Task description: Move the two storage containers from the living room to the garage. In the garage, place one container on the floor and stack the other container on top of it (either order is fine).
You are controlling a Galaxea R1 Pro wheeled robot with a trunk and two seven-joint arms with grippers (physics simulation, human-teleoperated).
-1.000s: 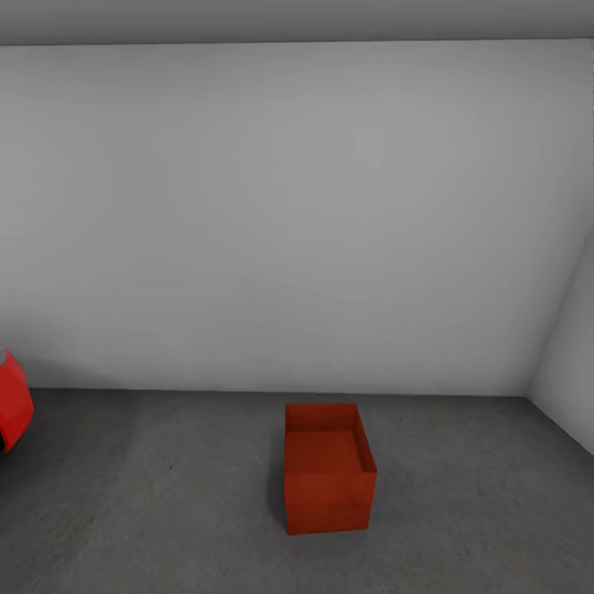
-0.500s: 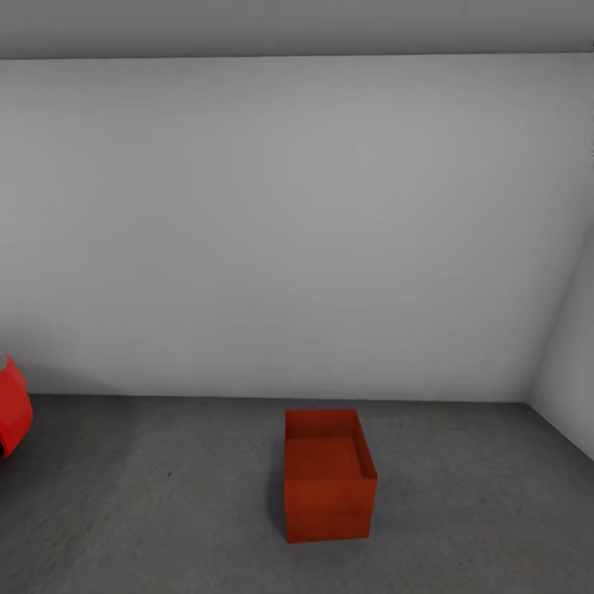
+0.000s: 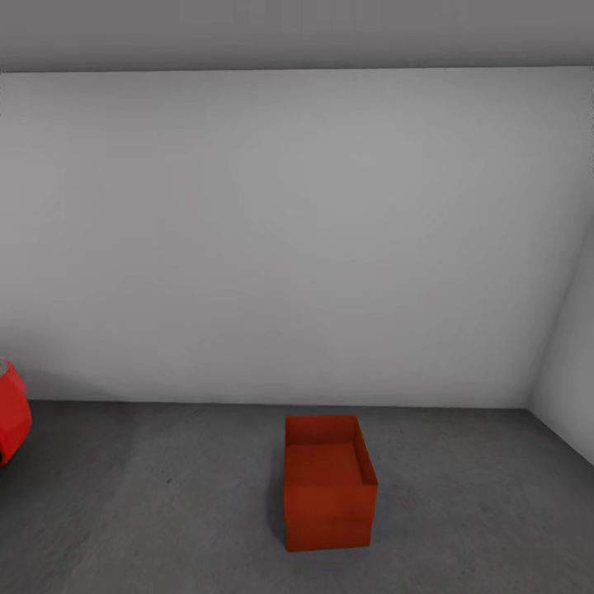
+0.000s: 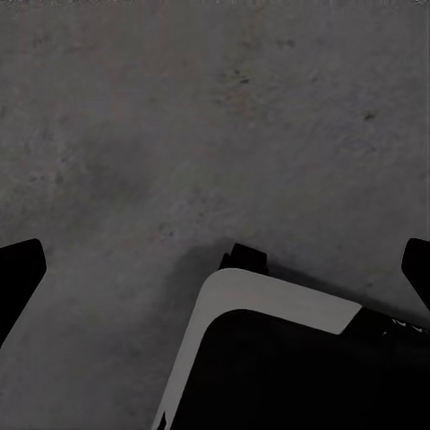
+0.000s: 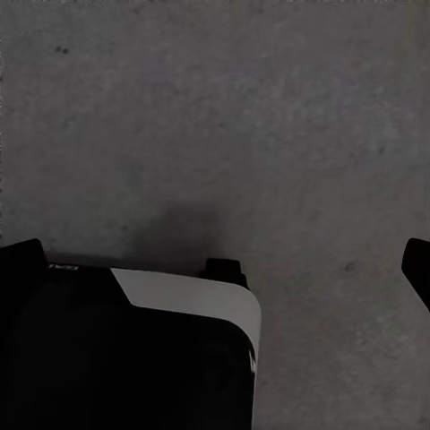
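On the garage's concrete floor one storage container sits alone; my grippers hang spread, empty, so misjudging stacking alignment could topple it.

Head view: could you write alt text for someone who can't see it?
One red-orange open-top storage container stands alone on a dark grey concrete floor, a little short of a plain white-grey wall. Part of a rounded glossy bright-red object pokes in at the left edge.
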